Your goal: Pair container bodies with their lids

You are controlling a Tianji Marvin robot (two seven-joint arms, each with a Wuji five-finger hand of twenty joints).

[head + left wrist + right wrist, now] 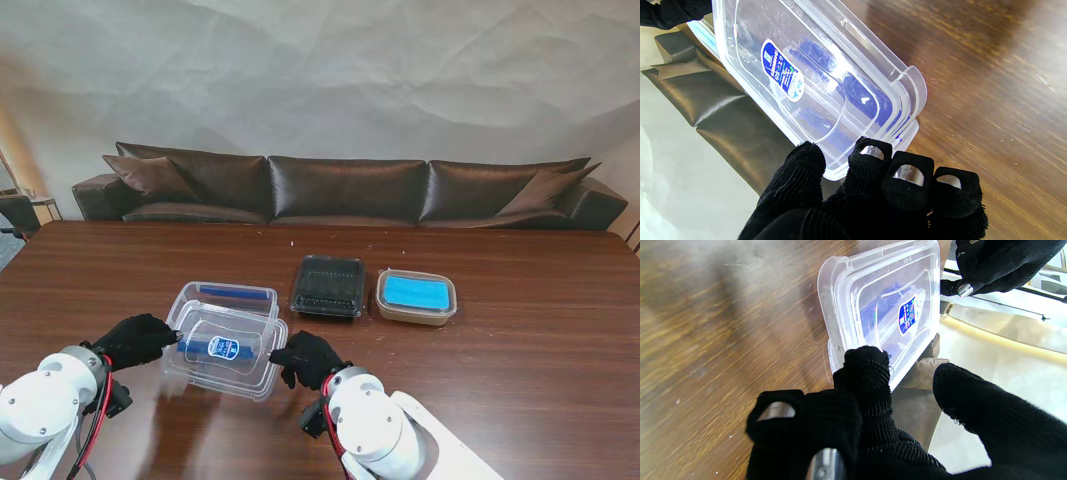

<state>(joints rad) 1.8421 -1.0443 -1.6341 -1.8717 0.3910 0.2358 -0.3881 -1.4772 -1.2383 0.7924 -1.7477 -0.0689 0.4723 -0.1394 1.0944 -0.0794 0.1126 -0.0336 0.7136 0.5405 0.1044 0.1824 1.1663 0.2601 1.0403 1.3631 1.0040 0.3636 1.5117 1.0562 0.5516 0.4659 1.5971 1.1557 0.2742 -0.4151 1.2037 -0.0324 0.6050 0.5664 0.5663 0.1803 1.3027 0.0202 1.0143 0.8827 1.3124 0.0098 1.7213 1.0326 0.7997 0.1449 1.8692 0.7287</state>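
Note:
A clear lid (pixel 228 350) with a blue label hangs tilted over the table, held by its two short ends. My left hand (pixel 135 340) pinches one end; in the left wrist view its fingertips (pixel 870 153) close over the lid (pixel 806 83) rim. My right hand (pixel 305 358) grips the other end; in the right wrist view a fingertip (pixel 867 363) presses on the lid (pixel 880 300) edge while the thumb stands off it. Just beyond the lid stands a clear container body (pixel 225 297) with blue strips along its long sides, partly covered by the lid.
A black container (pixel 328 285) with a clear lid on it stands in the middle of the table. To its right is a brown container (pixel 415 296) under a blue lid. A dark sofa (pixel 350 190) runs along the table's far edge.

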